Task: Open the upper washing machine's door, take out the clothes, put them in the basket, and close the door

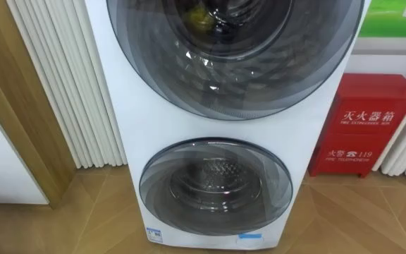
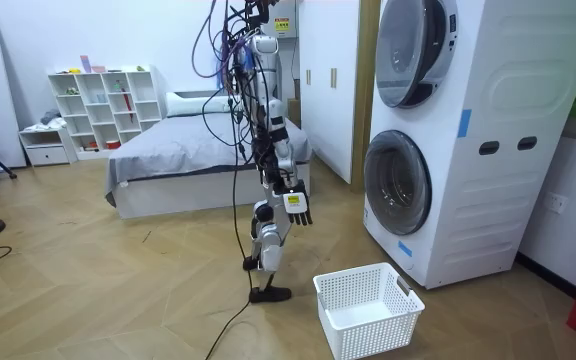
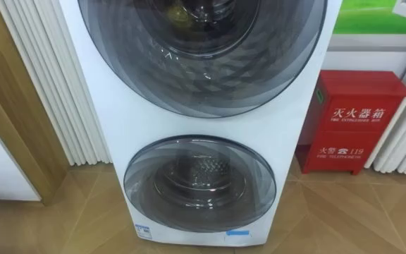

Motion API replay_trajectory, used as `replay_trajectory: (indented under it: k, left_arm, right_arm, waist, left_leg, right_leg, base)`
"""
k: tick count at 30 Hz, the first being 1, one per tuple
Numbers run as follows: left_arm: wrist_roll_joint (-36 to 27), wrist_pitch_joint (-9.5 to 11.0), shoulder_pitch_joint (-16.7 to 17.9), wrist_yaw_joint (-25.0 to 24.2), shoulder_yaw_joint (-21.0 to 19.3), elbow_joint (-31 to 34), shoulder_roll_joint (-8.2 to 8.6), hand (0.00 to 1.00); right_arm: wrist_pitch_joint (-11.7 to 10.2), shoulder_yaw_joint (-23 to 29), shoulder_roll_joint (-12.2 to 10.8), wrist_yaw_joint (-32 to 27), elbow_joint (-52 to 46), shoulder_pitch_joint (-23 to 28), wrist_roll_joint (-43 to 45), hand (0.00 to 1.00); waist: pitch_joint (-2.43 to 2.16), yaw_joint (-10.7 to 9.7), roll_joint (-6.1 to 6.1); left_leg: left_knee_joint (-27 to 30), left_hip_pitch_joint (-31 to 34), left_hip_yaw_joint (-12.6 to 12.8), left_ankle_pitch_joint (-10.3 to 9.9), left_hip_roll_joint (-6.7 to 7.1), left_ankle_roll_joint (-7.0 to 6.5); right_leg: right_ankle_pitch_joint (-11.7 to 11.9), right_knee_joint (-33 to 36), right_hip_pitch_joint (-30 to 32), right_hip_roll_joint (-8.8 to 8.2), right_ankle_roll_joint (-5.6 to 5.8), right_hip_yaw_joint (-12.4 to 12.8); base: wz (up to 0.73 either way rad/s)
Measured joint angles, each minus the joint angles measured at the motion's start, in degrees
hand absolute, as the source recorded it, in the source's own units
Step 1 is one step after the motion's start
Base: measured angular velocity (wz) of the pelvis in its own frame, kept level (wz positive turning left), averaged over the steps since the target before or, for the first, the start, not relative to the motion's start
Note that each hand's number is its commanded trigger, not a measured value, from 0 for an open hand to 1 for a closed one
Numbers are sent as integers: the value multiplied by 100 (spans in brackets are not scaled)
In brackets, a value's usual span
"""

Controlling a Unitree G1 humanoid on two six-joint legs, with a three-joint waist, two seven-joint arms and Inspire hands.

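Robot hand well apart from washing machine

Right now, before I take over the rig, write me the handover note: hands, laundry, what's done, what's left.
Right hand: open, hanging by the robot's side, holding nothing.
The robot stands facing the stacked washing machine, apart from it.
Upper door and lower door: both shut. Something yellowish shows through the upper glass, likely the clothes. The lower drum looks bare.
White basket: on the floor between the robot and the machine, nothing in it.
Done: nothing picked yet.
Left: step closer, open the door, pull the clothes out, probably into the basket.
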State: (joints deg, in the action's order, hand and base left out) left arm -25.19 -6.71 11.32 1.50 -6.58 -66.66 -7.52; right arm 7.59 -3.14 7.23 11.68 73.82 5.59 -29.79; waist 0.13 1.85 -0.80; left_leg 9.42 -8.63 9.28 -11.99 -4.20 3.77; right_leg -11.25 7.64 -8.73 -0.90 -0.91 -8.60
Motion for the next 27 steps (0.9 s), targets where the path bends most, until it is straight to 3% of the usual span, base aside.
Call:
replay_trajectory:
  k: [14,20,22,27]
  left_arm:
    - [114,-7,-43,3,-1,28,-11,0]
    - [110,-40,-75,1,2,50,-23,0]
    - [250,-48,-112,-36,-43,71,-25,0]
    - [618,-58,-163,-45,-174,35,-87,0]
  right_arm:
    - [15,-1,10,15,54,-75,-214,0]
    - [249,229,29,-152,-85,-120,-511,0]
    - [395,326,129,-255,-585,-177,-494,0]
    - [399,859,461,-505,-1528,-827,-476,0]
  waist:
    - [2,4,8]
    - [-14,-59,-22]
    - [-8,-78,-29]
    - [43,-90,-131]
  left_leg:
    - [-1,60,-6,0,0,0]
    - [-4,53,-14,0,5,0]
    - [-3,44,-13,1,4,0]
    - [2,27,-1,2,5,-2]
  right_leg:
    - [1,10,61,-4,0,-13]
    - [1,11,39,-11,1,-41]
    - [1,30,52,-14,0,-27]
    - [-6,99,85,-16,0,8]
  base:
    - [1]
    - [2]
    - [-6]
    - [-3]
